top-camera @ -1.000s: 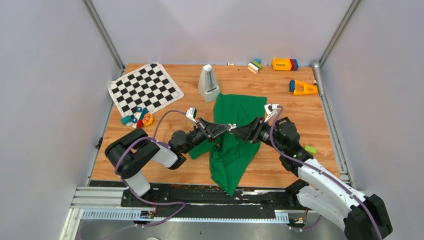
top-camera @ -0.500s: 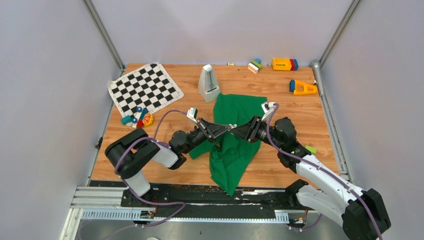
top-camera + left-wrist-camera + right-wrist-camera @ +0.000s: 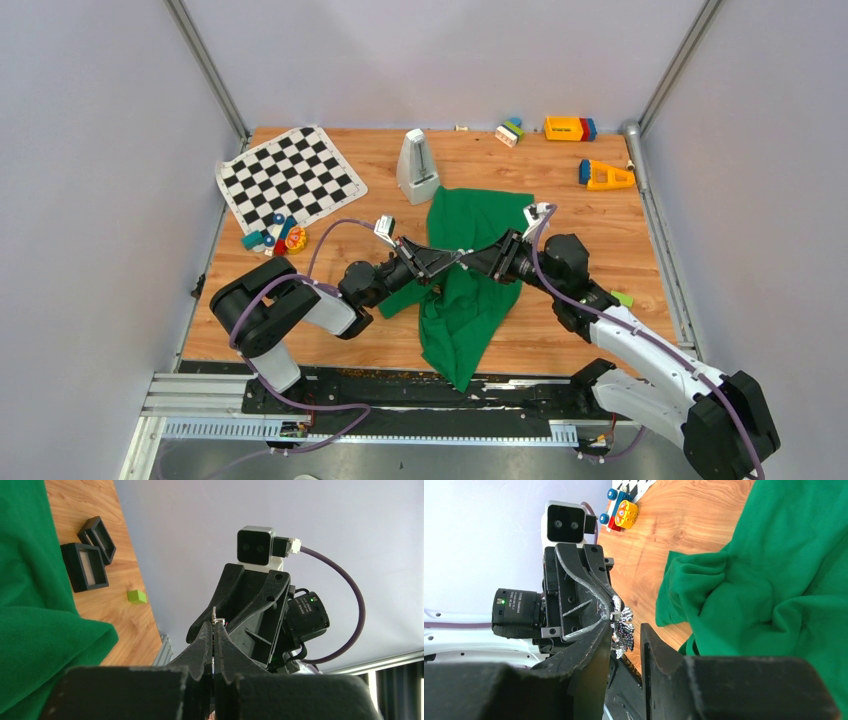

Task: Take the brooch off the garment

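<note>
wooden table carries the green garment at its centre, spreading toward 6 o'clock. above it the left gripper, reaching in from 8 o'clock, pinches the small beaded brooch in closed tips, apart from the cloth. the right gripper, from 4 o'clock, brackets it with a narrow gap.

Plain pale grey walls box in a wooden desk under soft, even light, with slanting metal corner posts at the frame's upper left and upper right.
</note>
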`<state>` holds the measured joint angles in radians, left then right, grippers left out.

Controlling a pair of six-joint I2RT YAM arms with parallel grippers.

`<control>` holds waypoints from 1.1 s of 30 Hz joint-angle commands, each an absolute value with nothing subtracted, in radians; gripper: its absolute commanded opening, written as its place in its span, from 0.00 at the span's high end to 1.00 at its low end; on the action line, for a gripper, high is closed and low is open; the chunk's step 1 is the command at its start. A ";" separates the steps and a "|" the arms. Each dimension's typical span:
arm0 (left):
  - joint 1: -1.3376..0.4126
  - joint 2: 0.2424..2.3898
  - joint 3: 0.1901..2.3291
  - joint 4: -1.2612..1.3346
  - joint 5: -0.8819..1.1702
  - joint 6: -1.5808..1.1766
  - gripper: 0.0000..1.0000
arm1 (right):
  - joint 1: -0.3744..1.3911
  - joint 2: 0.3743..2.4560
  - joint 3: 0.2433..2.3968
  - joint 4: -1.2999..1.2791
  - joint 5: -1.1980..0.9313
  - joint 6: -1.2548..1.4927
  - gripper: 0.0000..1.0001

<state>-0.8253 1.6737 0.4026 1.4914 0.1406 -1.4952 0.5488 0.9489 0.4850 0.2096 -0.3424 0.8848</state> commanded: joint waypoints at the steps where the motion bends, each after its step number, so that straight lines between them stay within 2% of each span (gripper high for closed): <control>1: -0.838 1.644 0.434 1.548 0.153 -1.450 1.00 | 0.548 0.960 0.502 0.143 -0.270 0.940 0.73; 5: -0.839 1.633 0.438 1.548 0.156 -1.433 1.00 | 0.547 0.963 0.493 0.125 -0.260 0.965 0.76; 9: -0.841 1.620 0.437 1.548 0.156 -1.419 1.00 | 0.548 0.959 0.489 0.114 -0.253 0.975 0.83; 17: -0.842 1.592 0.423 1.548 0.144 -1.394 1.00 | 0.547 0.939 0.479 0.085 -0.221 0.996 0.79; 18: -0.842 1.589 0.420 1.549 0.141 -1.391 1.00 | 0.548 0.931 0.475 0.084 -0.216 1.000 0.76; 20: -0.842 1.582 0.414 1.548 0.135 -1.387 1.00 | 0.546 0.918 0.468 0.088 -0.210 1.001 0.58; 29: -0.842 1.588 0.389 1.548 0.109 -1.393 1.00 | 0.546 0.847 0.450 0.095 -0.206 0.973 0.48; 33: -0.842 1.592 0.388 1.549 0.107 -1.393 1.00 | 0.546 0.814 0.442 0.094 -0.202 0.969 0.26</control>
